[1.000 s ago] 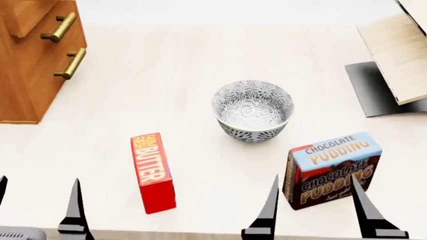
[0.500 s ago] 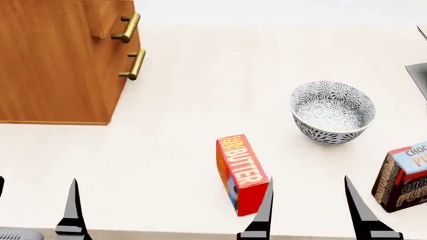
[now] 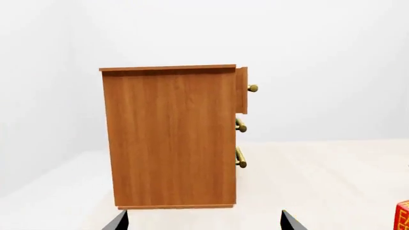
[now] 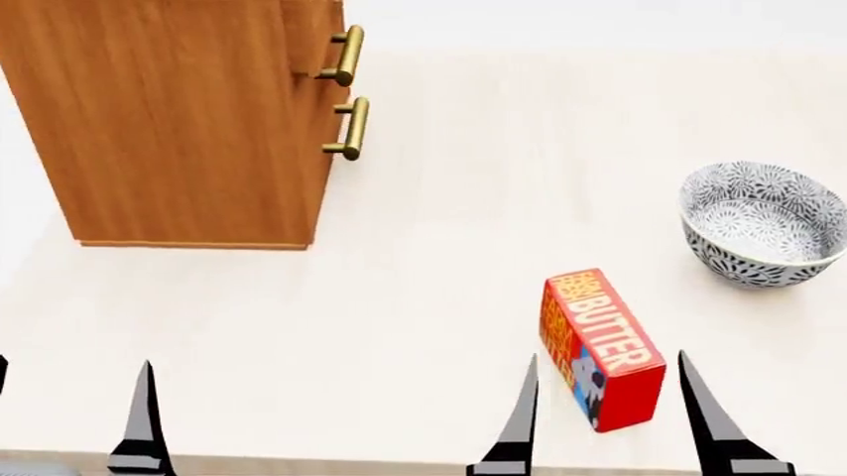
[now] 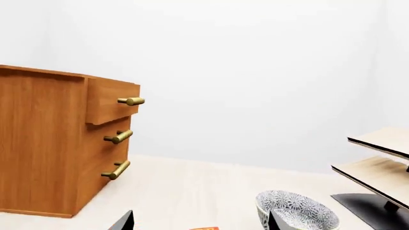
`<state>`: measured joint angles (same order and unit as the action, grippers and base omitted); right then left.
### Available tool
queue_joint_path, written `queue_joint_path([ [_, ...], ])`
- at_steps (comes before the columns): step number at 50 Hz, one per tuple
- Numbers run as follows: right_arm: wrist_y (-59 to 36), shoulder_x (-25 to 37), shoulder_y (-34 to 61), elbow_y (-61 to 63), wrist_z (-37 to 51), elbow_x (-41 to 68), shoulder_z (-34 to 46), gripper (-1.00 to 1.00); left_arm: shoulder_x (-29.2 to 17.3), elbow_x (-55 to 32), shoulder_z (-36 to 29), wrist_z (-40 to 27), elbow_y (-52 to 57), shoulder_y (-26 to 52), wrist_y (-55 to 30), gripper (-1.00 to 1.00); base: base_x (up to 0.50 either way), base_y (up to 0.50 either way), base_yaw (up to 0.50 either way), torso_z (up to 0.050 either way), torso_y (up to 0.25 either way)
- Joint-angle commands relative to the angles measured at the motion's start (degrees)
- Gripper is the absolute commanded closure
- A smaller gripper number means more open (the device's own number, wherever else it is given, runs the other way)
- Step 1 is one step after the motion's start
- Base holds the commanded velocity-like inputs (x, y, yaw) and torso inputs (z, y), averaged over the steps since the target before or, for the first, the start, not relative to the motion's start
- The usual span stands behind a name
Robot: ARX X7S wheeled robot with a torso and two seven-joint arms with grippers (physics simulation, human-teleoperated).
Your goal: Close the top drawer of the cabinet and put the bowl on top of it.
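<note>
The orange-brown cabinet [image 4: 185, 119] stands at the back left of the pale table. Its top drawer [image 5: 112, 103] sticks out from the front, brass handle forward; the left wrist view shows the drawer [image 3: 242, 91] edge-on, slightly proud of the side panel. The patterned bowl [image 4: 765, 223] sits upright at the right edge, well away from the cabinet. My left gripper [image 4: 69, 397] is open and empty at the near left edge. My right gripper [image 4: 609, 357] is open, its fingers above and short of a butter box, left of and nearer than the bowl [image 5: 297, 213].
A red butter box [image 4: 602, 347] lies on the table below and beyond the right gripper's fingers. In the right wrist view a pale wooden rack [image 5: 383, 163] on a black base stands at the far right, behind the bowl.
The head view has swung left: cabinet, bowl and butter box all slid to the right in view. The chocolate pudding box and the rack have left the head view. Both grippers keep their open pose.
</note>
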<state>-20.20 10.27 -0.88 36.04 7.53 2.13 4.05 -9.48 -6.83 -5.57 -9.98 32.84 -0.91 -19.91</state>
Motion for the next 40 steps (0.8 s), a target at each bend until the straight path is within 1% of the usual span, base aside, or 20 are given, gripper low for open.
queue_joint_path([
  [1, 0.76, 0.35, -0.15, -0.49, 0.22, 0.8, 0.27, -1.0, -0.52, -0.35, -0.31, -0.52, -0.01, -0.25, 0.35, -1.0, 0.0, 0.39, 0.0, 0.0, 0.0],
  [10, 2.47, 0.66, -0.84, -0.56, 0.89, 0.63, 0.41, -1.0, -0.79, -0.5, -0.72, -0.87, -0.53, 0.0, 0.57, -1.0, 0.0, 0.03, 0.0, 0.0, 0.0],
  [15, 1.76, 0.97, -0.62, -0.53, 1.05, 0.59, 0.65, -1.0, -1.0, -0.64, -0.77, -1.11, -0.52, -0.13, 0.71, -1.0, 0.06, 0.0, 0.0, 0.0, 0.0],
  [40, 2.19, 2.42, -1.06, 0.02, 2.53, 1.54, 1.51, -1.0, -2.56, -1.97, -2.01, -2.9, 0.17, -0.43, 0.99, -1.0, 0.5, 0.0, 0.0, 0.0, 0.0],
])
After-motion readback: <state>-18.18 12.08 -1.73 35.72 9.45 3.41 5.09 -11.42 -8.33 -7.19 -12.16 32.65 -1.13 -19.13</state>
